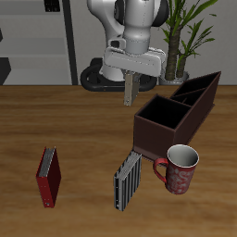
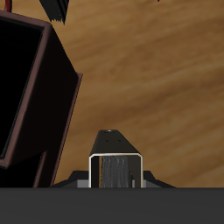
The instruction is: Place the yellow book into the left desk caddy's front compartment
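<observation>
**Book held beside the caddy**

The jaws [image 1: 130,90] are closed on the yellow book [image 1: 130,91], which hangs upright, long axis apparently vertical, above the tabletop [image 1: 74,120] just beside the left desk caddy [image 1: 176,118], not yet over its front compartment [image 1: 163,113].

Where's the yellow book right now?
The yellow book is off the table, held in the gripper, hanging upright to the left of the left desk caddy in the exterior view.

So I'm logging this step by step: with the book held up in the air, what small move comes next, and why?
Probably carry the yellow book sideways over the front compartment. The gripper holds it upright above bare table, short of the left desk caddy.
</observation>
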Robot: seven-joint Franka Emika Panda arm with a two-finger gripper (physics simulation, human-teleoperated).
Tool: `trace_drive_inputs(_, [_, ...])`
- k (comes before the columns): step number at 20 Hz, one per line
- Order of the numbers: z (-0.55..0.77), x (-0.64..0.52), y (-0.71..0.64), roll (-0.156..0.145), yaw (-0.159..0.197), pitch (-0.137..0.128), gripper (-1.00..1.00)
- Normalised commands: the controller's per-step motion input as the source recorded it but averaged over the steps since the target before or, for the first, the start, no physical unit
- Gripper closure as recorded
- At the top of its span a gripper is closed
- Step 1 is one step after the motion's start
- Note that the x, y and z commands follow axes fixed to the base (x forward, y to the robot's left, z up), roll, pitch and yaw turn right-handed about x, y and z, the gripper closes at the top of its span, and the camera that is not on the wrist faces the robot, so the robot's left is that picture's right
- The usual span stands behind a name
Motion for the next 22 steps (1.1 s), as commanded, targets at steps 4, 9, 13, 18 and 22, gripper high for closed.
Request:
trace_drive_inputs(4, [0.07, -0.13, 0.10, 0.024, -0.009, -0.019, 1.00])
trace_drive_inputs(9, [-0.03, -0.09, 0.15, 0.000, -0.044, 0.005, 1.00])
trace_drive_inputs(13, [-0.10, 0.00, 0.16, 0.007, -0.012, 0.023, 1.00])
trace_drive_inputs(18, [0.01, -0.05, 0.11, -0.026, -0.046, 0.000, 1.00])
trace_drive_inputs(22, [-0.06, -0.03, 0.13, -0.003, -0.015, 0.016, 1.00])
